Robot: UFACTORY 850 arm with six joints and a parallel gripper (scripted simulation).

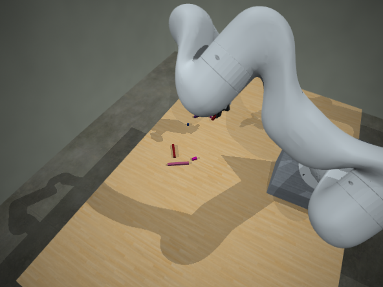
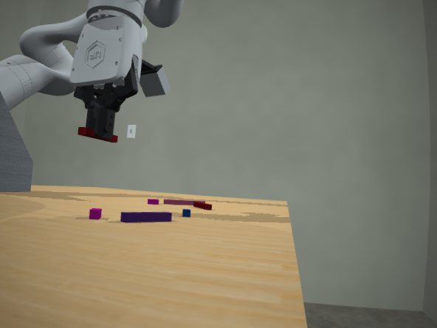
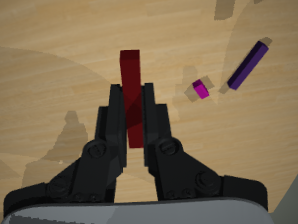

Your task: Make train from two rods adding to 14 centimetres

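Observation:
My gripper [image 2: 104, 135] [image 3: 133, 101] is shut on a red rod [image 1: 213, 117] [image 2: 85, 131] [image 3: 130, 65], held well above the table. A second red rod [image 1: 174, 150] [image 2: 203, 205] lies on the table. A pink rod [image 1: 178, 163] [image 2: 179, 202] lies near it, at an angle to it, with a magenta rod [image 1: 194, 158] [image 2: 153, 202] off its right end in the top view. A purple rod [image 1: 195, 116] [image 2: 146, 217] [image 3: 248, 65] and another magenta rod [image 2: 95, 213] [image 3: 200, 89] lie apart. A small blue rod [image 1: 187, 124] [image 2: 186, 213] lies alone.
The wooden table [image 1: 129, 207] [image 2: 166, 273] carries the rods. Its long edge runs at the left in the top view. The grey base block [image 1: 288, 181] stands at the right there. The arm covers part of the table's far area in that view.

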